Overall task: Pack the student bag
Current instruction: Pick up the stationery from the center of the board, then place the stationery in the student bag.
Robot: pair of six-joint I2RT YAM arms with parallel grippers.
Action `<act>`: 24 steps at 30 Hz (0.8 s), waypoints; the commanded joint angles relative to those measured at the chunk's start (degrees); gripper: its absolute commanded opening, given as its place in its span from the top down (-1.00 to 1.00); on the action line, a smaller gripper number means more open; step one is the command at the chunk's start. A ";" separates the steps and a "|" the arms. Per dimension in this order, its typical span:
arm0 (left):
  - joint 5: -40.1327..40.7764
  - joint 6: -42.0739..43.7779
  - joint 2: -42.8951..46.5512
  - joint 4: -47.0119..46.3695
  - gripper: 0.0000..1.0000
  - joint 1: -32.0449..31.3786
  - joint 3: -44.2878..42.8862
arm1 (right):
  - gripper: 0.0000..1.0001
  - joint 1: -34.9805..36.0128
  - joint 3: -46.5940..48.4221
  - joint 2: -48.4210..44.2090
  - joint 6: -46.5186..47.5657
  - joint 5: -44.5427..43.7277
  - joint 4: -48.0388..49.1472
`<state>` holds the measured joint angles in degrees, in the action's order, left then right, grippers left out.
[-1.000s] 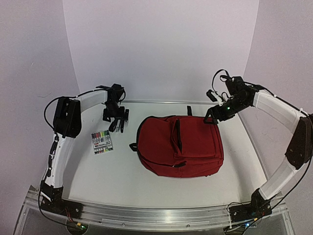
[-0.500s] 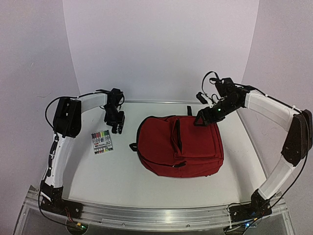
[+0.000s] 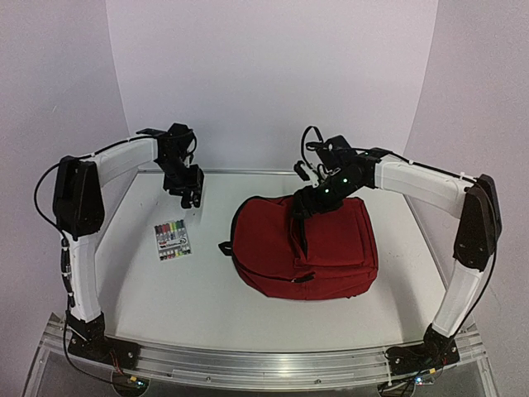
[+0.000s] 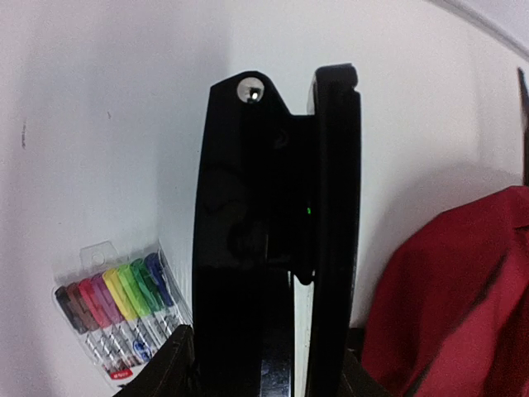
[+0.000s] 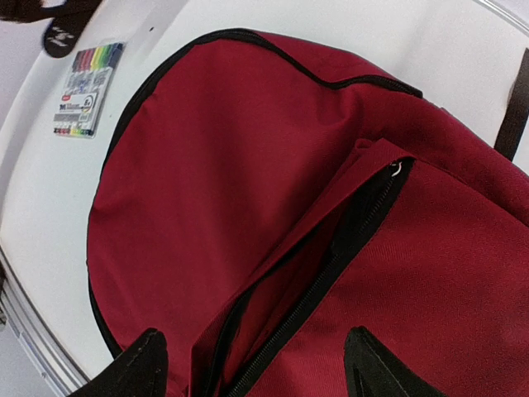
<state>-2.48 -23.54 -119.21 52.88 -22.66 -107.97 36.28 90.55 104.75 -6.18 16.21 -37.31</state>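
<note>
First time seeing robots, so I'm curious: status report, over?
Left claw shut on a black object. Right claw open, above the red backpack. Marker pack lies apart, not yet packed. Nothing in the way.

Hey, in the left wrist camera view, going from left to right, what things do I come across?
A clear plastic pack of coloured marker pens → a tall black plastic object → the dark red fabric student bag.
</note>
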 commanded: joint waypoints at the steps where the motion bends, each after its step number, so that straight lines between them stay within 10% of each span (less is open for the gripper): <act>1: 1.91 -3.10 9.29 -2.04 0.40 -2.37 2.12 | -0.33 2.12 1.73 1.88 -4.98 -10.60 1.55; 15: 6.77 -4.40 11.28 -0.96 0.40 -6.65 4.73 | -0.07 5.56 -5.43 0.41 -5.99 -16.21 1.37; 24: 6.87 -4.49 11.01 -0.43 0.38 -7.93 2.94 | -0.34 6.51 -7.98 1.31 -6.78 -19.60 2.44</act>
<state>3.00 -27.37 -110.52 54.18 -29.50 -102.15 42.25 83.12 106.76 -12.04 0.72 -36.40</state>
